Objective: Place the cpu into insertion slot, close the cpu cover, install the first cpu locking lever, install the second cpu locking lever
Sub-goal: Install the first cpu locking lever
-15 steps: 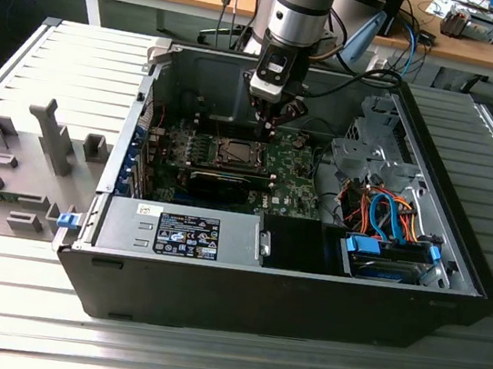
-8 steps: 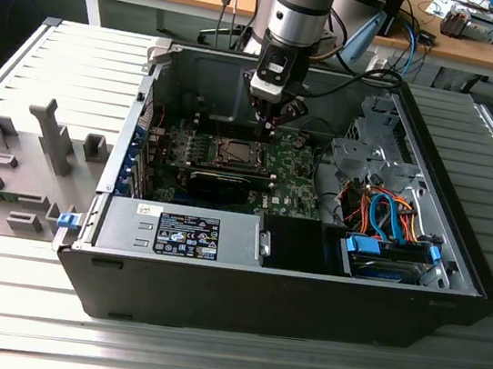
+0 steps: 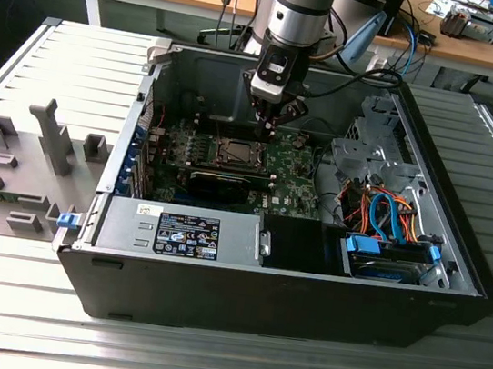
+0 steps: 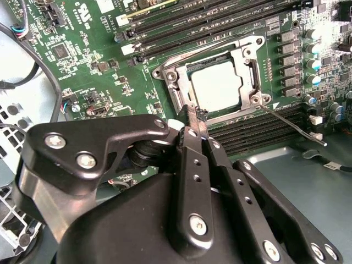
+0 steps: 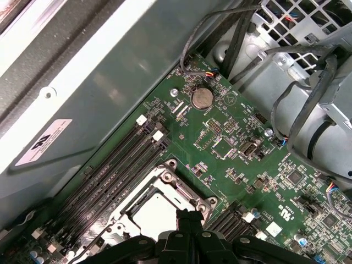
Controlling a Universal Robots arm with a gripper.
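Arm [image 3: 301,4] drops in from above, last links near vertical, wrist pointing straight down. Hand [image 3: 272,122] sits at the low end, tips facing down. In the second wrist view, the two black fingers [image 4: 193,159] are pressed together, with no gap visible at the tips. Linkage bars [image 4: 99,144] fold in on either side.

Open computer case [image 3: 258,301] (cables [image 3: 390,219] inside) on table [image 3: 203,362].

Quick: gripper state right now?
Gripper: shut, nothing seen between its fingers, tips at the edge of the cpu cover, which lies over the cpu.
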